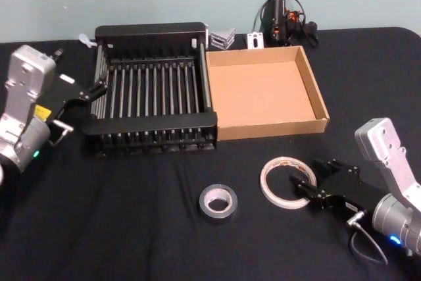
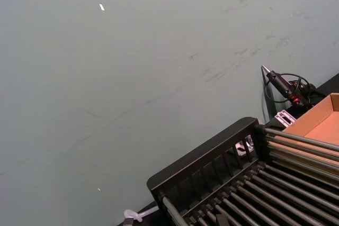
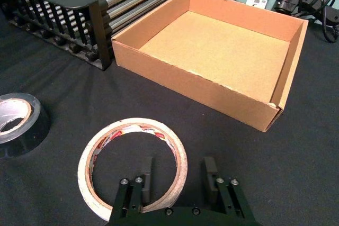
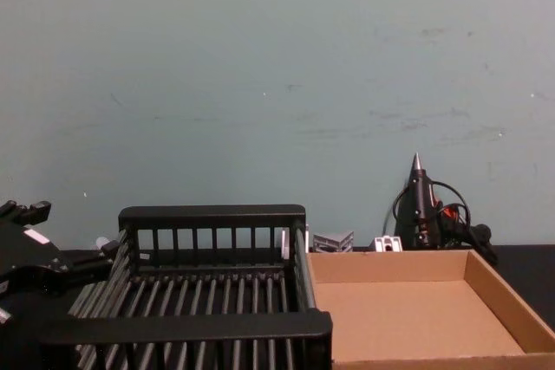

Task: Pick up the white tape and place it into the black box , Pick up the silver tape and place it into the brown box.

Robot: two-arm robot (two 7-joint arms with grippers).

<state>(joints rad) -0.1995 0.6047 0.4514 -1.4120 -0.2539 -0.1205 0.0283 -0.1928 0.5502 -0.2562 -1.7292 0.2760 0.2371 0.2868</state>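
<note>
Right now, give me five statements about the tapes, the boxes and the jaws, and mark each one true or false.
1. The white tape lies on the table in front of the brown box. True.
2. The silver tape sits inside the black box. False: it lies on the table, in front of that box.
3. The right gripper has open jaws straddling the white tape's rim. True.
4. The brown box holds a tape roll. False: nothing lies inside it.
5. The left gripper is by the black box's left side. True.
</note>
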